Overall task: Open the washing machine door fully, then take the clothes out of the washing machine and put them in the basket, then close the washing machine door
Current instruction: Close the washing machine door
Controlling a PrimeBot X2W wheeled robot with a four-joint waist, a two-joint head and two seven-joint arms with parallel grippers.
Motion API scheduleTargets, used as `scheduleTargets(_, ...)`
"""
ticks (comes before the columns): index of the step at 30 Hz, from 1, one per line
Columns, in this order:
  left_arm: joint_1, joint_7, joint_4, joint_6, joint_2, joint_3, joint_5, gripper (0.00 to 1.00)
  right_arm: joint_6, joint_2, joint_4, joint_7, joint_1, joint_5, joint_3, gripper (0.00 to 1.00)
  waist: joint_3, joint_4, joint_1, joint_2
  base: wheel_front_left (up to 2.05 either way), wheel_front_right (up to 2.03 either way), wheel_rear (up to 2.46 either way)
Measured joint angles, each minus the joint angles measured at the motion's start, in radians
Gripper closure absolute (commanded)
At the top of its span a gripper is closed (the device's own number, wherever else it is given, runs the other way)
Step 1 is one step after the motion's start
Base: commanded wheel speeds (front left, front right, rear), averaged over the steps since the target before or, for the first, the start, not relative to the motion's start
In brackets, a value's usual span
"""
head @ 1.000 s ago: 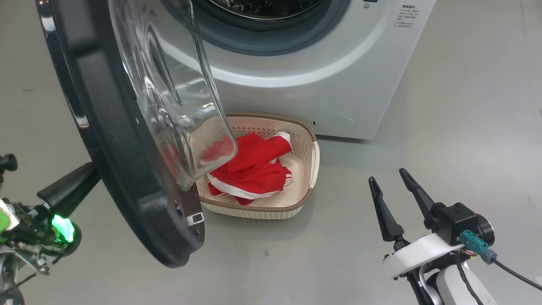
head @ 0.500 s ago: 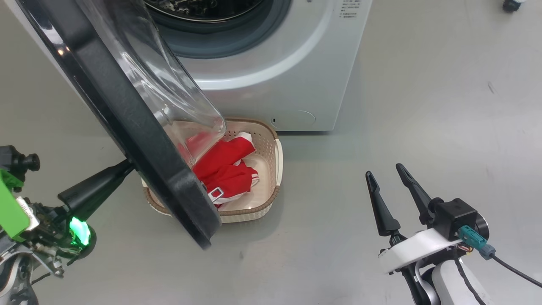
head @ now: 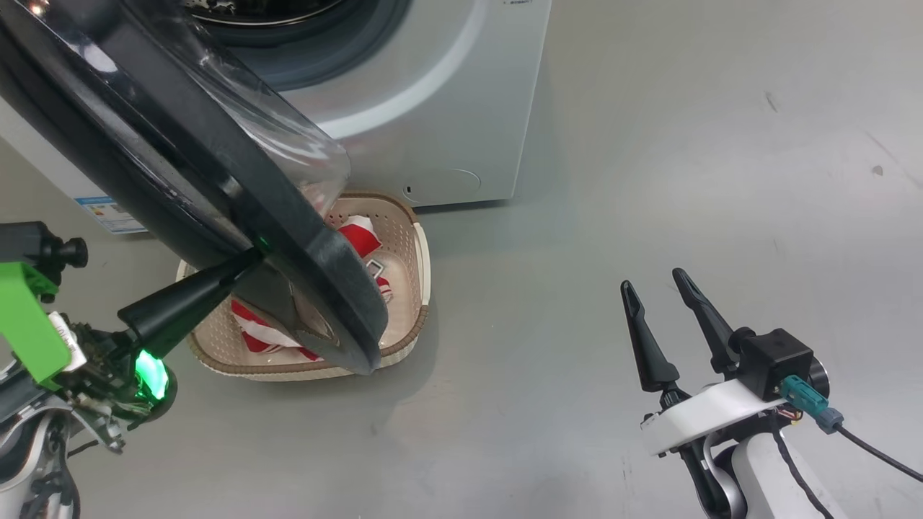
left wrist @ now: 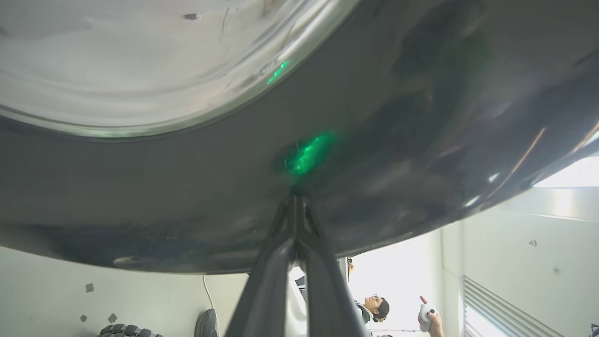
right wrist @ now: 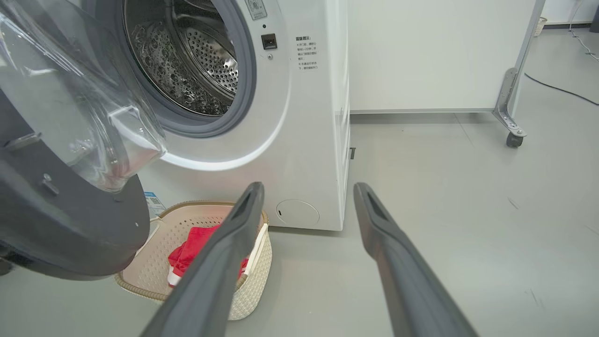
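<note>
The washing machine door (head: 216,166), a black ring around a clear glass bowl, stands partly open over the basket (head: 414,317). My left gripper (head: 247,262) is shut and empty, its tips pressed against the door's glossy outer ring (left wrist: 187,187); the left wrist view shows the left gripper (left wrist: 295,199) touching it. Red clothes (head: 358,238) with white trim lie in the cream basket (right wrist: 140,290), partly hidden by the door (right wrist: 61,224). The white washing machine (right wrist: 309,117) shows its steel drum (right wrist: 187,61). My right gripper (head: 652,279) hangs open over bare floor, well right of the basket.
A blue label (head: 108,213) sits low on the machine's front. A castor of a metal frame (right wrist: 513,138) and a floor cable (right wrist: 561,89) lie to the right. A person (left wrist: 374,306) stands beyond the door's edge. Grey floor spreads right of the machine.
The head camera has turned, shifting the whole picture left. The door has swung further toward the machine with my left gripper's tip against it. The right gripper stays open but has been carried along as I turned.
</note>
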Motion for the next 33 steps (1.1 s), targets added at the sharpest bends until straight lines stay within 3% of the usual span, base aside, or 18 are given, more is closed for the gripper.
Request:
scheduleTargets(21,-0.163,-0.006,-0.007,0.059,-0.017,-0.020,0.008,1.00,0.002,0.006,-0.015,-0.005,-0.074,0.010,0.005,0.00,0.116,-0.098,0.0000,-0.0001,0.00,0.00,0.00)
scheduleTargets(33,-0.273,-0.066,0.053,0.070,-0.077,-0.015,0.018,1.00,0.002,0.008,-0.029,-0.008,-0.106,0.018,-0.001,0.00,0.183,-0.147,0.0000,0.0000,0.00,0.00,0.00)
